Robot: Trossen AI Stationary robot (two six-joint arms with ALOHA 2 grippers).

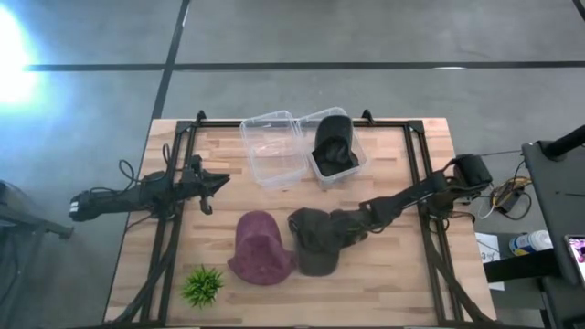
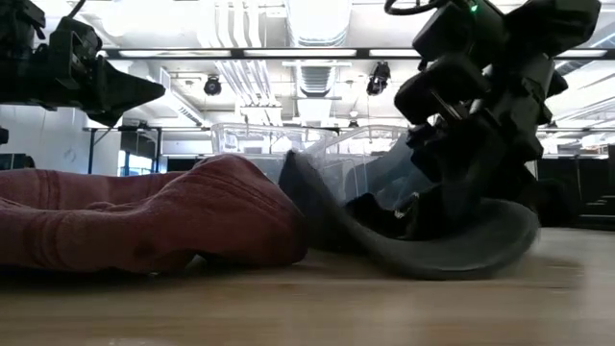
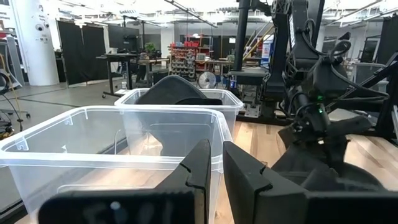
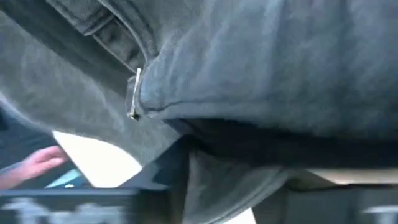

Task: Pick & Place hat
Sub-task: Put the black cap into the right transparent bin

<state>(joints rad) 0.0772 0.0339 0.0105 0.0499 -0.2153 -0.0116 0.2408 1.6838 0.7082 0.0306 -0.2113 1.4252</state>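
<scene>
A dark grey hat (image 1: 315,242) lies on the wooden table right of a maroon hat (image 1: 262,247), which lies on its side. My right gripper (image 1: 352,224) reaches in from the table's right and is shut on the grey hat's right side. In the low view the grey hat (image 2: 432,250) curls up around the right gripper (image 2: 432,207). Grey cloth (image 4: 249,62) fills the right wrist view. My left gripper (image 1: 218,183) hovers shut above the table's left part, clear of both hats. A black hat (image 1: 334,146) sits in a clear bin. My right gripper holds the grey hat by its right-hand side (image 1: 340,228), coming slanting down from the table's right. The cloth (image 4: 217,180) runs down between the fingers, which it hides. The hat's left part lies on the table, and its brim edge (image 2: 514,235) bends upward beside the gripper.
Two clear plastic bins stand at the far middle of the table: the left one (image 1: 272,151) holds nothing, the right one (image 1: 355,166) holds the black hat. A small green plant (image 1: 203,285) stands near the near-left corner. Black frame rails (image 1: 422,174) run along both sides.
</scene>
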